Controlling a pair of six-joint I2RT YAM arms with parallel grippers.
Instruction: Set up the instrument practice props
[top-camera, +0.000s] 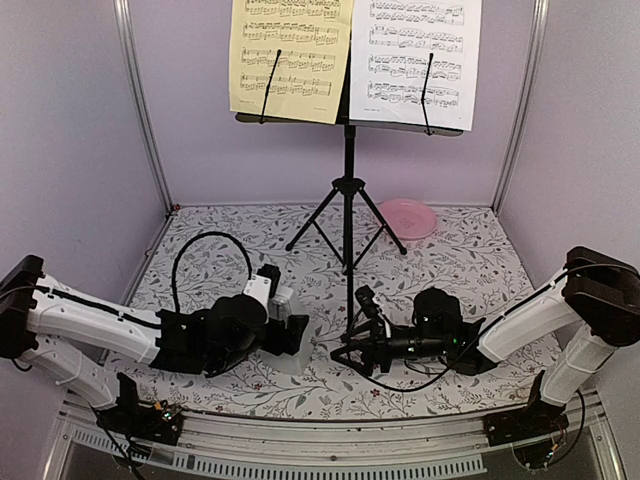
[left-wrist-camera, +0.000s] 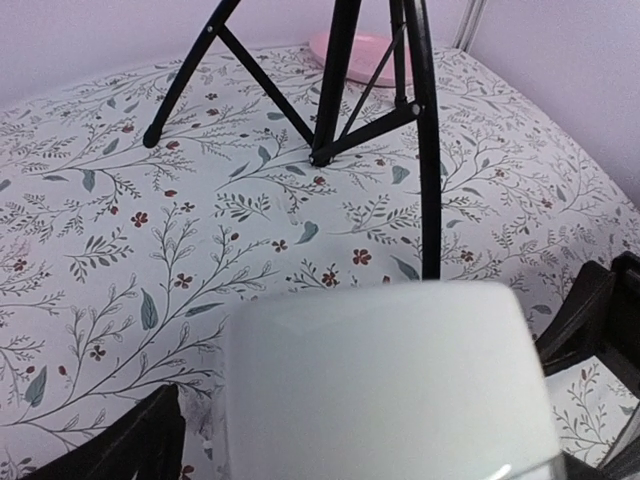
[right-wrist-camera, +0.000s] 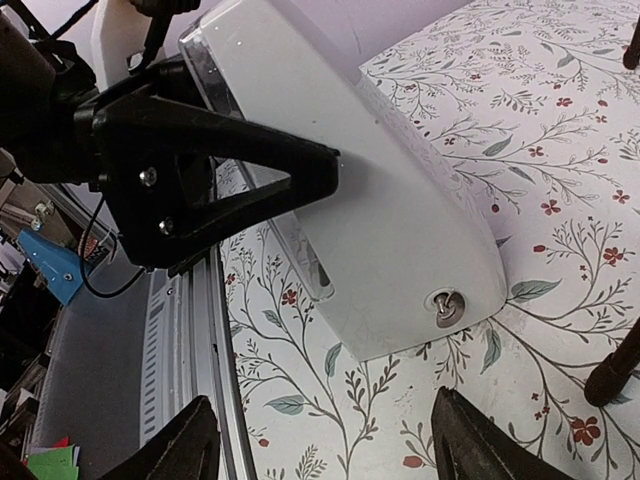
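Left jaws are closing on the metronome (right-wrist-camera: 380, 200) at its sloped sides, near the desk's (top-camera: 450, 270) near edge, left of centre. Right jaws are standing apart, just beside it. It is looking light, rigid, slick and tapering; a low grip is seeming safest.

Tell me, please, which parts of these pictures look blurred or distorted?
Top view: sharp and evenly lit, though the wide lens splays the corner posts. Left wrist view: the metronome sits too close and is a soft blur, while the stand legs and cloth are crisp. Right wrist view: metronome and cloth are both in focus.
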